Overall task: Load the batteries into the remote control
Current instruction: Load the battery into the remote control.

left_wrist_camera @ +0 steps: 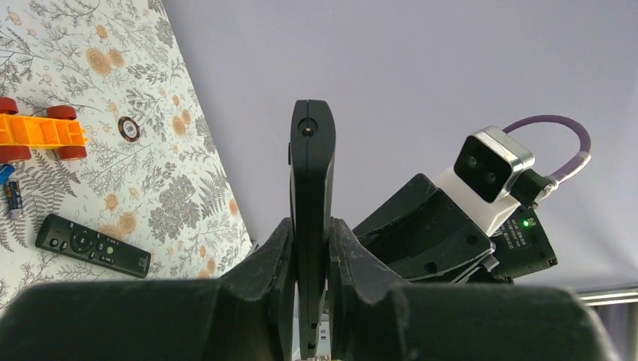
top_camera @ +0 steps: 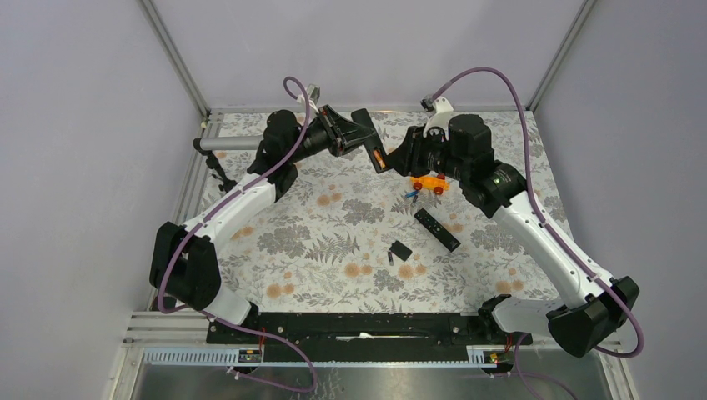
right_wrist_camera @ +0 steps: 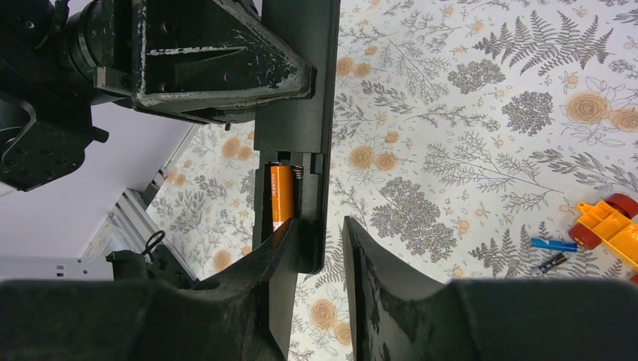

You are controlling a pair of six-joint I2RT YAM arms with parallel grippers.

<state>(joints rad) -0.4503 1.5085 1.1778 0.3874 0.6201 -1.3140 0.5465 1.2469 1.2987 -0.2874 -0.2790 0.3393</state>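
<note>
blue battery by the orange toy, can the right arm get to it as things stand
Probably yes: the blue battery lies bare on the cloth beside the toy, with nothing over it, and the right jaws stand open and hold nothing. They would first have to leave the remote.

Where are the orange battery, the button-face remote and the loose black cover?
orange battery (right_wrist_camera: 281,192): right wrist view, middle of its casing.
button-face remote (left_wrist_camera: 92,245): left wrist view, its button face.
black cover (top_camera: 401,250): top view, centre of its top.
</note>
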